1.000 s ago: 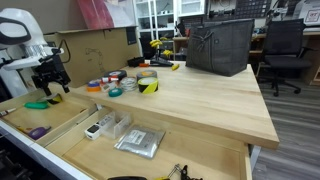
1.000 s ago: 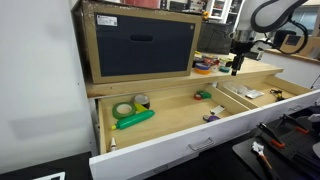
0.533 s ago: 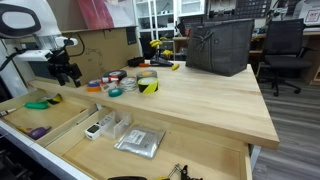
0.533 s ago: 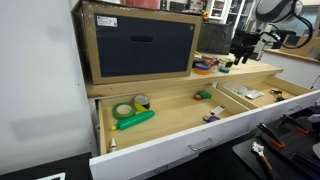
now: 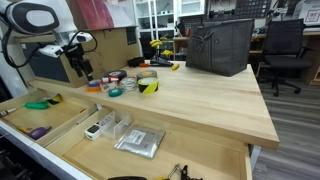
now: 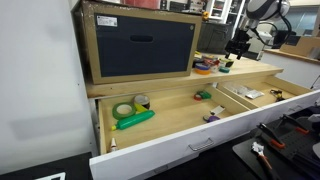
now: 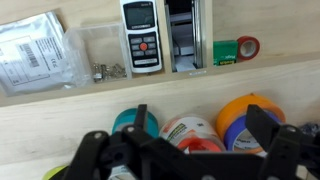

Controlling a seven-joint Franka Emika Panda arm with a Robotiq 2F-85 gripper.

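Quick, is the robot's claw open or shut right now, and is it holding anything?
Gripper: open, holding nothing, above the tape rolls.

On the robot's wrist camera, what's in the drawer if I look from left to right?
Silver pouch with a printed label → little pile of metal screws → white handheld meter with a red button → small green and red roll of tape.

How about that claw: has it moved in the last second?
Yes. In an exterior view the gripper shifted right, from over the open drawer to the tape rolls on the tabletop.
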